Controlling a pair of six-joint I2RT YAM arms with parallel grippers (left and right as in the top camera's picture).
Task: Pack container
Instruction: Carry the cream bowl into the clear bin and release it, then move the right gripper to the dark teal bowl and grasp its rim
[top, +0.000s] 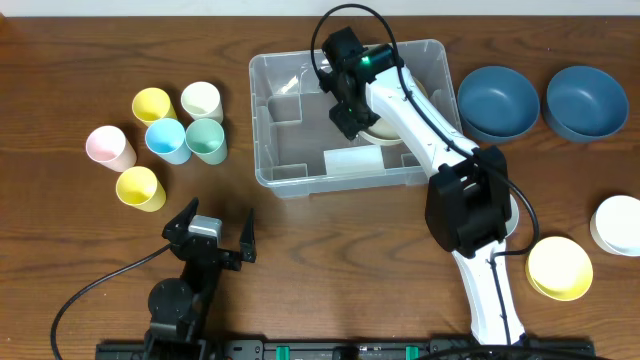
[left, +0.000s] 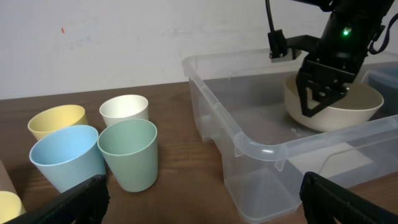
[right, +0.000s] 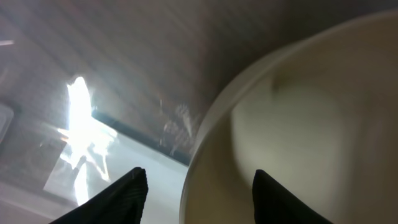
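container (top: 262, 150) left half free, cream bowl (left: 354, 106) and right claw (left: 320, 99) crowding right half

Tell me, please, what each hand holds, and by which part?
Nothing seems held: the right hand, jaws apart, straddles the rim of the cream bowl in the container; the left hand is open, empty.

A brown wood-grain table (top: 60, 250) carries a clear, colourless container (top: 270, 150) with a cream bowl (left: 367, 106), a pink cup (top: 110, 147), two yellow cups (top: 152, 104) (top: 140, 187), a pale blue cup (top: 166, 139), a mint green cup (top: 206, 139), an off-white cup (top: 201, 100), two dark blue bowls (top: 497, 101) (top: 586, 101), a pale yellow bowl (top: 559, 267) and a white bowl (top: 620, 225).
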